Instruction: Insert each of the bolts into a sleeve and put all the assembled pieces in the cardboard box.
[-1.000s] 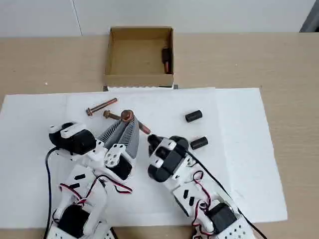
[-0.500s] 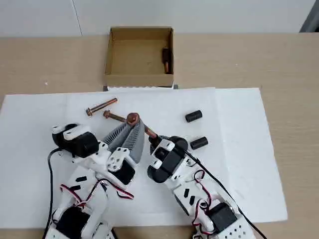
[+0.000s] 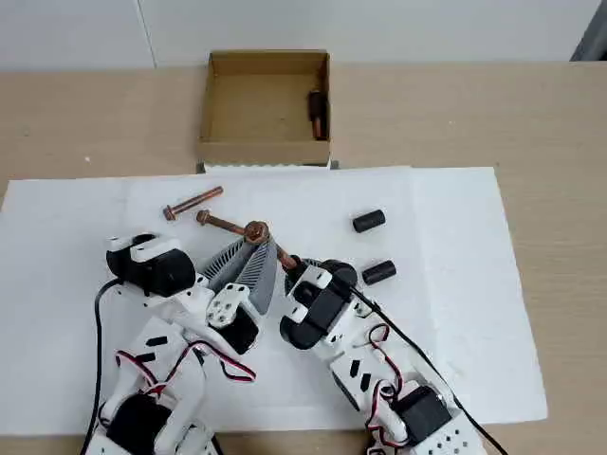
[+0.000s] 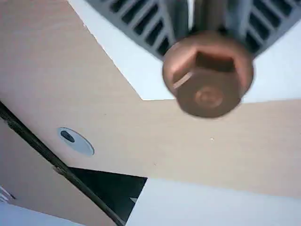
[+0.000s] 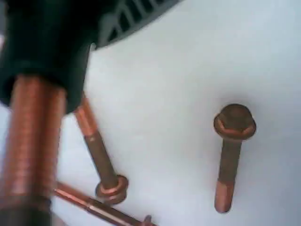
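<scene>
Over white sheet (image 3: 455, 284), left tool (image 3: 254, 244) tilted forward, pinching bolt (image 3: 255, 230).

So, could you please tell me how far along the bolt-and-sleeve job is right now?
Done: one assembled piece lies in the cardboard box. In hand: the left end effector grips a held bolt, whose tip is just at the mouth of the sleeve in the right end effector. Left: two loose bolts and two loose sleeves on the paper.

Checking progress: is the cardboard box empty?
No, one sleeved bolt lies inside the cardboard box by its right wall.
</scene>
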You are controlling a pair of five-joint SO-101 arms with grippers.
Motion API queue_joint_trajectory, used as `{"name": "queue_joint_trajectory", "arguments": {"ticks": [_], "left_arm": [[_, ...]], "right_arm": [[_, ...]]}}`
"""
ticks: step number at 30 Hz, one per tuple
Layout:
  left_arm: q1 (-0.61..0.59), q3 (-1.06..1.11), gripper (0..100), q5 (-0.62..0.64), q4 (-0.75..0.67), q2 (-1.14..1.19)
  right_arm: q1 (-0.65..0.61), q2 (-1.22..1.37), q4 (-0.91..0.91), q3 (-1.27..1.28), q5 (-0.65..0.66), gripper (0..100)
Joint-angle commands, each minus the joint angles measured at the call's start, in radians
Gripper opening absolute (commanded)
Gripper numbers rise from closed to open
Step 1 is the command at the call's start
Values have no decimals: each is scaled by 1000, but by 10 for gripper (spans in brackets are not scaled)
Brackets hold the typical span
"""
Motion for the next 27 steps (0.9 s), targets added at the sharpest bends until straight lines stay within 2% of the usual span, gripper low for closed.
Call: {"name": "queue_joint_trajectory", "arguments": {"ticks": [1,7,16,22,27], "left_arm": [[9,-4,6,3,5,-12],[101,53,6,2,109,-14],[101,90,9,-52,117,-14],[98,90,161,-55,117,-14],[97,84,163,-87,117,-14]], "right_arm": [[4,-13,-28,14,51,3],[4,-13,-28,12,63,3],[4,-13,-28,14,64,3],[4,-13,-28,14,64,3],[4,-13,-25,14,64,3]]}}
